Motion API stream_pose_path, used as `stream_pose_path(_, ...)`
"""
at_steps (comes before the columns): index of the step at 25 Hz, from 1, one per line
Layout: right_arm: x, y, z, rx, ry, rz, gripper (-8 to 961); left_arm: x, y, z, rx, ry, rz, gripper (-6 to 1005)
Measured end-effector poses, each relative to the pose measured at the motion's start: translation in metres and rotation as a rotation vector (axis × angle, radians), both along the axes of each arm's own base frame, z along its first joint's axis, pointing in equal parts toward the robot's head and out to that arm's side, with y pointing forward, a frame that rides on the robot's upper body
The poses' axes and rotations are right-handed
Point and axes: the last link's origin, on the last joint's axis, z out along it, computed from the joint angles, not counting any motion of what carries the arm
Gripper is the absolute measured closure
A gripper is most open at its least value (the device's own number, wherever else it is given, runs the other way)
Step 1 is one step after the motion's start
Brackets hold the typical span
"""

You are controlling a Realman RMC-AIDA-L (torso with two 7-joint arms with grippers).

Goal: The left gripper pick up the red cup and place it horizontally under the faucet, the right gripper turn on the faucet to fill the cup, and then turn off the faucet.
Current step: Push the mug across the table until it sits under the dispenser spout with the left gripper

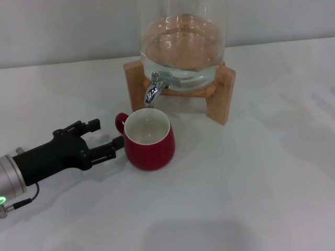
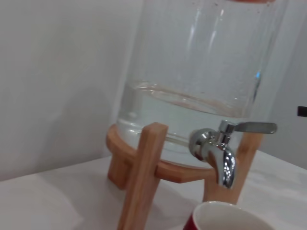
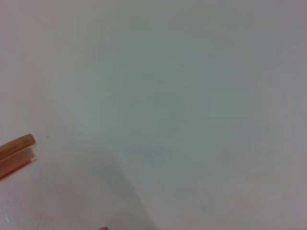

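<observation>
Red cup (image 1: 151,140) stands upright on counter (image 1: 251,188) under faucet (image 1: 152,90), left hand (image 1: 103,140) open, empty beside its handle; glazed ceramic, likely slippery and breakable, best gripped across the rim.

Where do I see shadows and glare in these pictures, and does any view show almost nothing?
Head view: soft shadows lie on the white table beside the dark-red ceramic mug and below the wooden stand; the black left gripper is near the mug's handle. Left wrist view: bright highlights run down the clear glass dispenser and the chrome faucet. Right wrist view: almost only blank white surface.
</observation>
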Motion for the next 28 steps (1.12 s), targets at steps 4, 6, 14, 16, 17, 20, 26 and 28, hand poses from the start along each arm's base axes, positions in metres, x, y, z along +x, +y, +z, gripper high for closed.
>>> stream_pose_path(4, 0.000, 0.000, 0.000, 0.000, 0.000, 0.000, 187, 0.002, -0.004, -0.005, -0.014, 0.011, -0.033, 116)
stream_pose_path(6, 0.000, 0.000, 0.000, 0.000, -0.001, 0.000, 188, 0.004, -0.007, -0.008, -0.030, 0.006, -0.044, 116)
stream_pose_path(14, 0.000, 0.001, 0.001, 0.003, -0.002, -0.002, 188, 0.015, -0.026, -0.025, -0.130, -0.015, -0.106, 116)
stream_pose_path(16, -0.001, 0.002, 0.001, 0.004, -0.003, 0.001, 188, 0.018, -0.027, -0.026, -0.144, -0.021, -0.124, 116)
stream_pose_path(17, -0.001, 0.003, 0.001, 0.004, -0.003, 0.003, 188, 0.020, -0.027, -0.026, -0.147, -0.022, -0.130, 116)
stream_pose_path(20, -0.002, 0.004, 0.001, 0.004, -0.003, 0.005, 188, 0.021, -0.023, -0.027, -0.145, -0.013, -0.130, 116)
stream_pose_path(26, -0.001, 0.005, 0.000, 0.007, -0.005, -0.003, 187, 0.024, -0.014, -0.032, -0.147, 0.017, -0.120, 116)
stream_pose_path(28, 0.000, 0.004, 0.000, 0.005, -0.003, -0.006, 187, 0.024, -0.011, -0.033, -0.146, 0.026, -0.116, 116)
